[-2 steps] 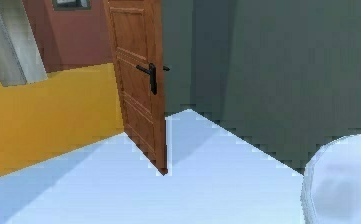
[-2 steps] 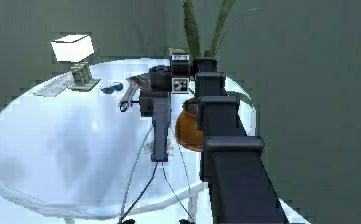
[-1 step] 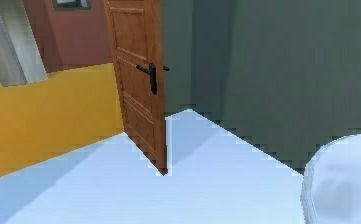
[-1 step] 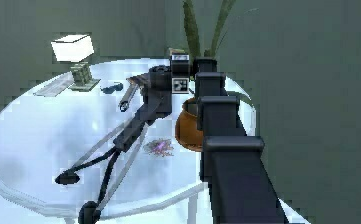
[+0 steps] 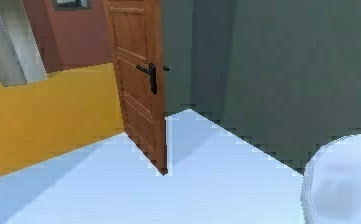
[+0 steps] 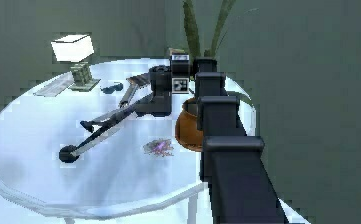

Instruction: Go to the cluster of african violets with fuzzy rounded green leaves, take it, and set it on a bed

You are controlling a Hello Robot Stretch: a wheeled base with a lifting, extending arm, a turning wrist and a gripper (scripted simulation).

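A small pinkish-purple clump [image 6: 158, 147] with a few pale leaves lies on the round white table [image 6: 48, 175]; it is too small to name surely. Just right of it stands a round brown pot [image 6: 188, 128] with tall narrow green leaves [image 6: 203, 30]. The dark arm [image 6: 228, 150] rises from the bottom edge to two white marked squares [image 6: 178, 72]. Left of them, my gripper [image 6: 76, 140] stretches down-left over the tabletop, its thin fingers [image 6: 113, 118] ending over bare table. It holds nothing. The clump sits right of the fingertips, below the fingers.
On the table's far left stand a small lamp with a white shade [image 6: 73, 50], a flat grey thing [image 6: 53, 88] and a small dark thing [image 6: 113, 89]. Ahead, a wooden door [image 5: 138, 80] stands ajar between an orange floor [image 5: 48, 115] and a dark wall [image 5: 278, 70]. A white rounded edge [image 5: 338, 185] shows at the lower right.
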